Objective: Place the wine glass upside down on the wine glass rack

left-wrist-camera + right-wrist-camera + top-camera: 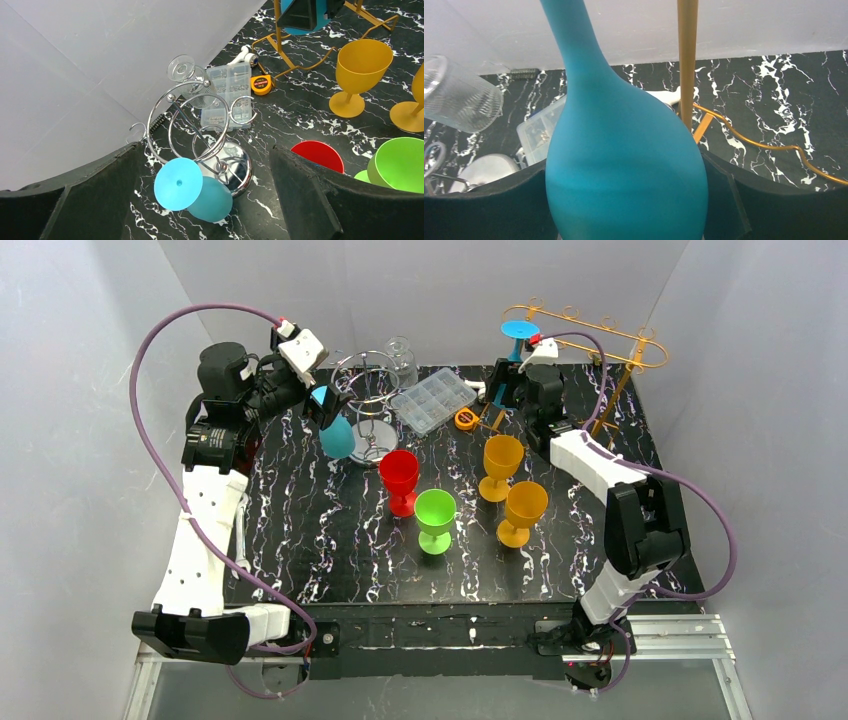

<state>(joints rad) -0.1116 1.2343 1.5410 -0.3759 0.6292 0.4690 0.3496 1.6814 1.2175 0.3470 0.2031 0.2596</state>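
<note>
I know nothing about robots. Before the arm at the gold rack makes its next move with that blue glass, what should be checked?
1. Blue glass upside down: ok, stem points up with the foot on top.
2. Right gripper hold: ok, the bowl fills the gap between its fingers.
3. Foot seated on the gold rack: cannot tell, it sits at the rail's end but the slot is not visible.
4. Left gripper out of the way: ok, open and empty by the silver rack.
5. Red glass, green glass and orange glasses: ok, upright mid-table, apart from the gold rack.
</note>
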